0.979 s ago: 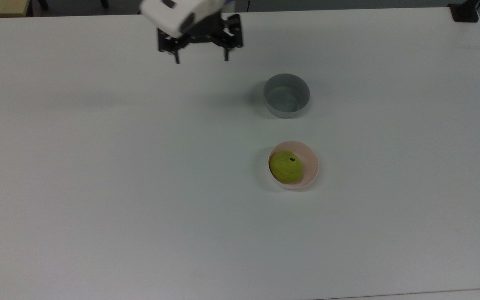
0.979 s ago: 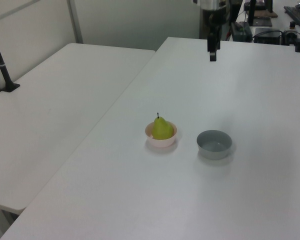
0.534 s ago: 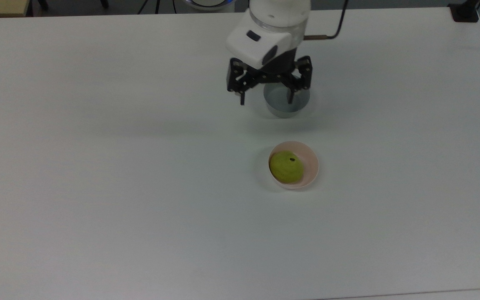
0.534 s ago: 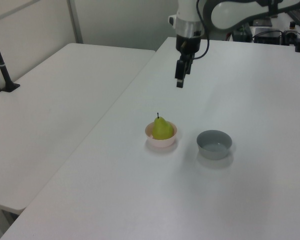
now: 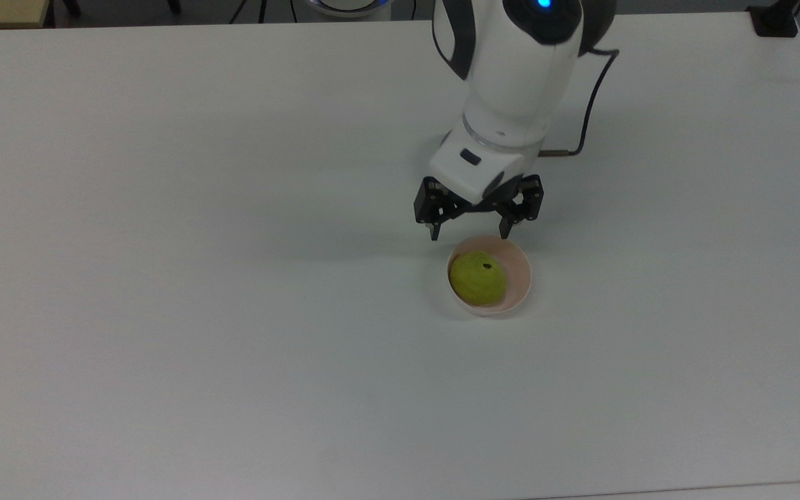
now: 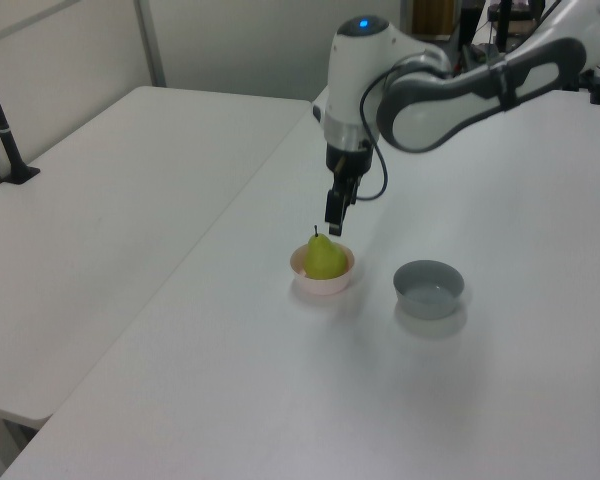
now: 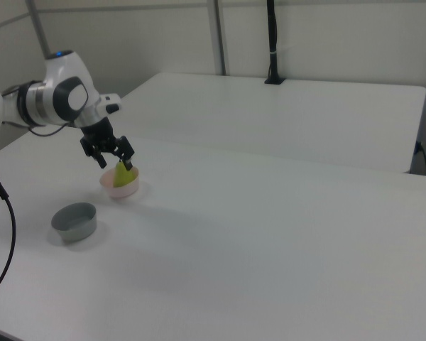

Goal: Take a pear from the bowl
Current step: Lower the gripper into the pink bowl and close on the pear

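Pear (image 5: 478,278), yellow-green, sits untouched in the pink bowl (image 5: 519,278) on the white table (image 5: 164,278), and we see our gripper (image 5: 470,232) hovering just above it with fingers spread wide, so lowering, closing and lifting remain.

We see a smooth, matt white worktop (image 5: 164,278); the bowl (image 5: 519,274) looks like thin pale pink plastic, smooth-walled; the pear (image 5: 478,278) has dull, faintly mottled yellow-green skin; the arm's shell (image 5: 521,62) is glossy white plastic; the end effector (image 5: 470,233) is matt black.
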